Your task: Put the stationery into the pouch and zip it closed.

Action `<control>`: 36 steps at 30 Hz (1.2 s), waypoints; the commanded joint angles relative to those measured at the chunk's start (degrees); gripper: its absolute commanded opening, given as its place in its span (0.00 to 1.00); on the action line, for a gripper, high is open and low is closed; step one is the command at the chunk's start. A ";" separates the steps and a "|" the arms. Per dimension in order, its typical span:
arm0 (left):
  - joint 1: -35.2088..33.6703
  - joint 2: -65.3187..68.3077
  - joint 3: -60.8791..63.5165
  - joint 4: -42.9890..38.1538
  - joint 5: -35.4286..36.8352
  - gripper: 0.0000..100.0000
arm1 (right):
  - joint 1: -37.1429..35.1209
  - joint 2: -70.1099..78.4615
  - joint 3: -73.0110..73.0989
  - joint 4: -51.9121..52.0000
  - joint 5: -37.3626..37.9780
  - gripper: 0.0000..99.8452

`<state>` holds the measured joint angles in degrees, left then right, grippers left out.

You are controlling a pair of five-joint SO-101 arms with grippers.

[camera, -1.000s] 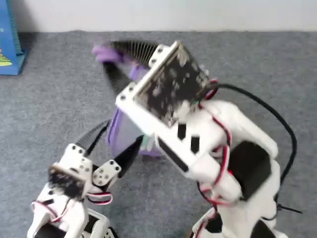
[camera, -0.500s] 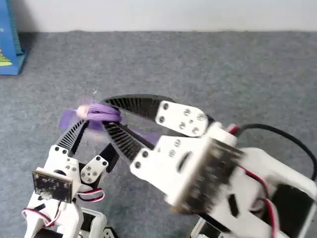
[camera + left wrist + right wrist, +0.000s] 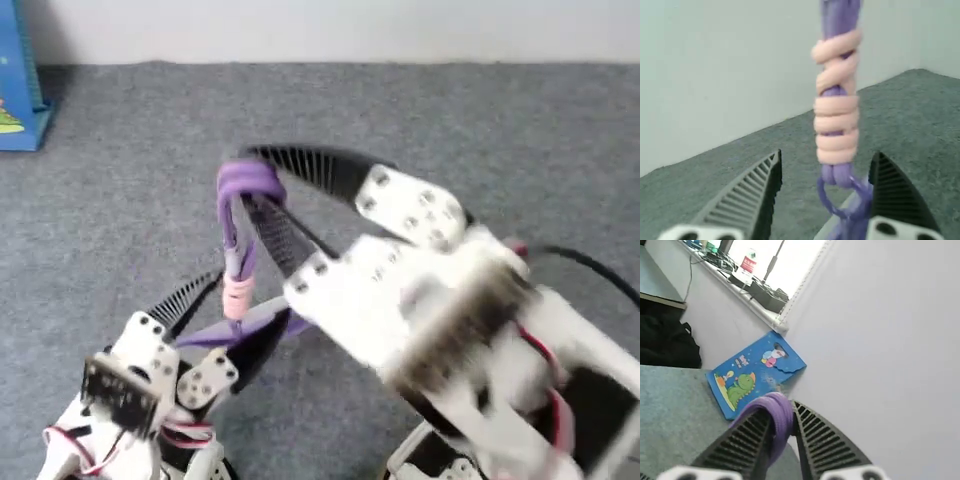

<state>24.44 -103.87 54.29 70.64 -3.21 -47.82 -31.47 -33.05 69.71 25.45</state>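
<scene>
Between the tips of the right pincer (image 3: 250,185), pinched tight, runs the purple cord (image 3: 232,230). Its long axis hangs straight down, wrapped by a pink coil (image 3: 238,293), to what seems the pouch (image 3: 225,330), inside the spread left pincer (image 3: 245,310).

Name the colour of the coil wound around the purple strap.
Pale pink coil around the purple strap, clearest in the left wrist view.

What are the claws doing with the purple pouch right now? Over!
Right claw shut on the purple strap, held high. Left claw open around the pink wrapping below. Pouch at left claw. Blue book far off, not in the way.
</scene>
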 commanded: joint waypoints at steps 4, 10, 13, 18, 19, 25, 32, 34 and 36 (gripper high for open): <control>-0.09 -0.70 -6.37 4.66 0.26 0.27 | 1.89 0.66 -1.14 -3.21 0.53 0.01; -0.70 -0.70 -10.15 7.82 0.18 0.27 | 1.98 1.10 -0.88 -4.18 0.53 0.01; -0.26 -0.70 -12.88 11.16 -1.32 0.27 | 2.07 1.10 -0.88 -4.18 0.62 0.01; -0.26 -0.70 -14.29 14.86 -3.78 0.27 | 7.52 1.27 -0.79 -7.69 0.35 0.01; -0.26 -0.70 -14.29 15.30 -3.96 0.27 | 8.75 1.63 -0.79 -8.57 0.18 0.01; -0.18 -0.70 -14.29 17.23 -4.22 0.27 | 10.68 4.44 -0.88 -9.36 0.26 0.01; -0.18 -0.70 -14.37 18.55 -4.13 0.27 | 10.77 7.16 -0.97 -9.45 0.53 0.01; 0.35 -0.70 -15.52 18.46 -3.96 0.27 | 10.95 8.48 -0.97 -9.54 0.53 0.01; 2.99 -0.70 -17.54 18.64 -3.87 0.27 | 12.35 9.80 -0.97 -10.86 0.53 0.01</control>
<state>24.79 -103.87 40.92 89.27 -6.81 -37.27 -22.77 -32.97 61.27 25.45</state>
